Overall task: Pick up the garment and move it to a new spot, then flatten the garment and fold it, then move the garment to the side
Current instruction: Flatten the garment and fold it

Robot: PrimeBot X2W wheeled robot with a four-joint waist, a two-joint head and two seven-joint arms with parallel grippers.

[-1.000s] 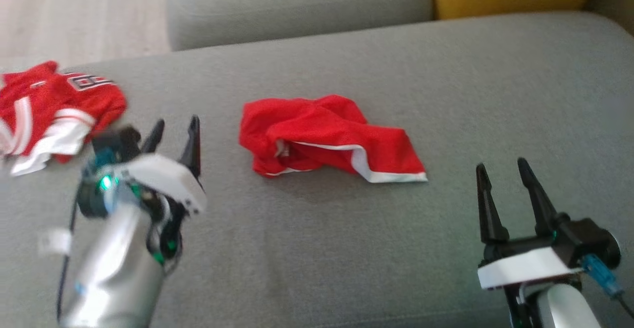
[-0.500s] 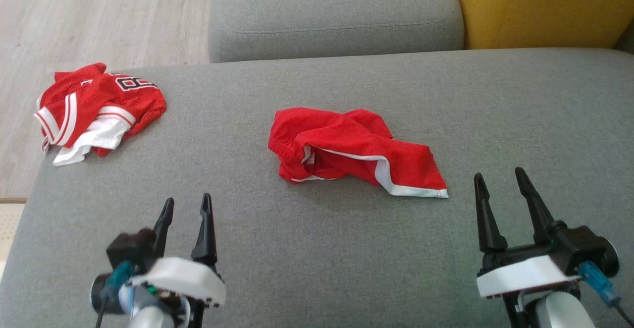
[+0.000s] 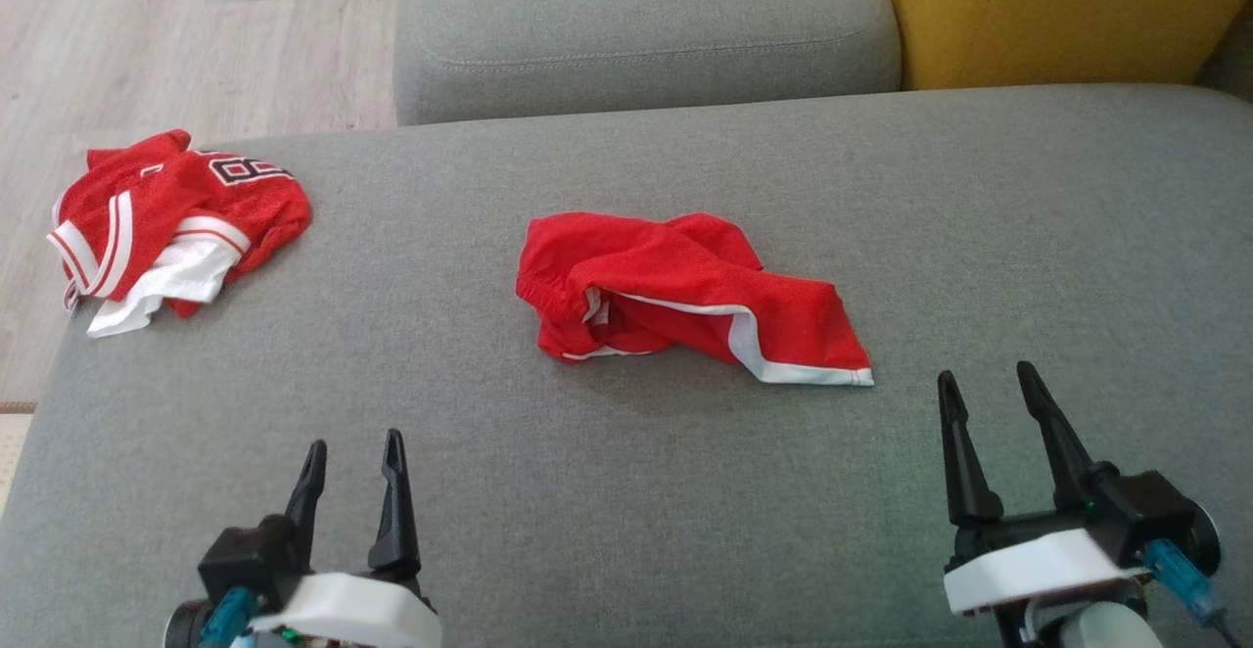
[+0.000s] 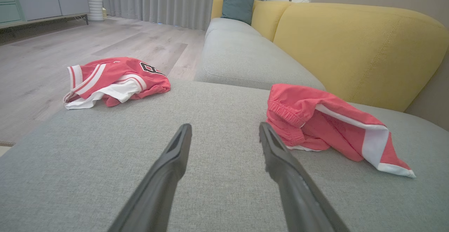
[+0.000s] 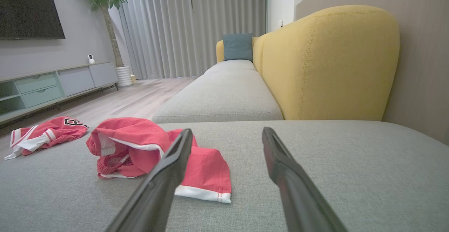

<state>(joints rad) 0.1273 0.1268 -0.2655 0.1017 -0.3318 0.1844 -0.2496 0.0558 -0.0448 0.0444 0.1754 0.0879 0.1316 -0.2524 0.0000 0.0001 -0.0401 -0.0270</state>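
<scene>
Crumpled red mesh shorts with white trim were seen mid-seat on grey fabric sofa. Left gripper and right gripper were held parted, empty. Waistband judged best pinched first.

Head view steeply down, wrist views low, forward, sharing sofa, shorts

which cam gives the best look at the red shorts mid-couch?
Head view: the red shorts lie whole and unobstructed, seen from above, outline and white trim clear. Left wrist view shows them low and side-on, waistband facing the camera. Right wrist view has one finger crossing in front of them.
</scene>
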